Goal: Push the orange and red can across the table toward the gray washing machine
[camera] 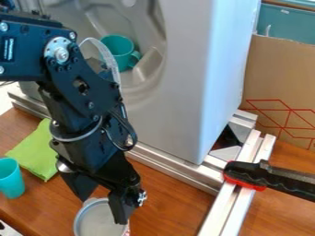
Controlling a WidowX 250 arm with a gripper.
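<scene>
Pale round container (95,223) on the wooden counter (163,203), below the robot's gripper (102,211), whose jaws stand parted; the jaw overlapping its rim in view could catch and tip it if lowered off-centre, and sideways drift might nudge the teal cup (11,179) beside the green cloth (37,152)

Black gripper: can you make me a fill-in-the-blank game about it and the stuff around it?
The black two-finger gripper hangs over a grey container whose rim is ____.
The flat cloth near the teal plastic cup is ____.
The black-handled tool on the metal rails has ____ edging.

round; green; red
</scene>
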